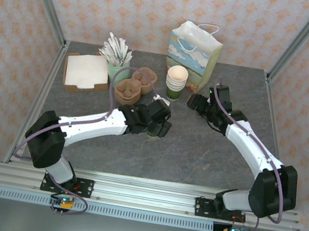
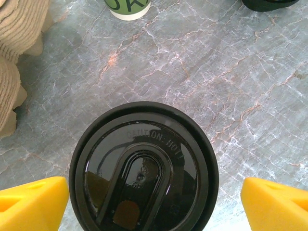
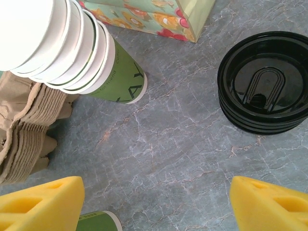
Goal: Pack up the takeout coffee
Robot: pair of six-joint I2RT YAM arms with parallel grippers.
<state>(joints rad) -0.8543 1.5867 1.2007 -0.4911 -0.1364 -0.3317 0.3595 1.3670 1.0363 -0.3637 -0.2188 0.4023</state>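
Left wrist view is showing the takeout coffee (image 2: 143,168), a small paper cup under a round black plastic lid, standing upright on the grey marbled table (image 2: 231,72) beneath the left gripper (image 2: 154,199). Its yellow fingers (image 2: 33,204) are sitting wide on either side, clear of the lid, grasping nothing. The right gripper (image 3: 154,204) is hanging released as well, near the stack of lidless cream-and-green cups (image 3: 72,43) and the pile of black lids (image 3: 264,82). To my eye the grab is coming next: fingers should be dropping below the lid rim, squeezing the paper wall gently, keeping it level toward the patterned paper gift bag (image 1: 194,48).
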